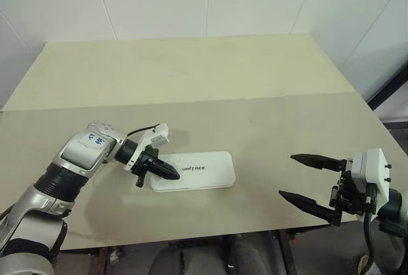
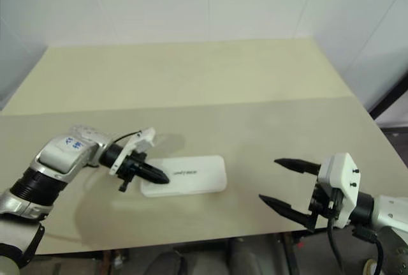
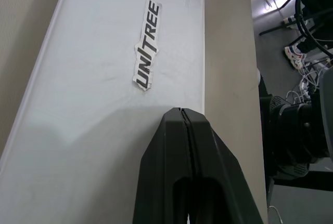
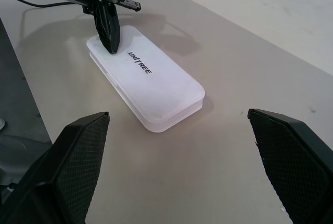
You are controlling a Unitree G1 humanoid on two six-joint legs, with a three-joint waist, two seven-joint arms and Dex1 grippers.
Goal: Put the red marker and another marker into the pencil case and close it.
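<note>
Left arm [image 1: 76,160] is showing a silver-grey shell with black ribbed joint rings, a blue scribble on its wrist casing and a thin black cable looping to a white mount. Both grippers are carrying tapered black fingers [image 4: 83,156], cross-hatched on the inner pads; the right wrist housing [image 1: 373,173] is appearing white and boxy, dotted with small dark screws, a black cable trailing below.

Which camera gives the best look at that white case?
The right wrist view: the whole pencil case lies shut with its lettering clear. The eye views show it small; the left wrist view shows part of its lid behind the shut left gripper.
</note>
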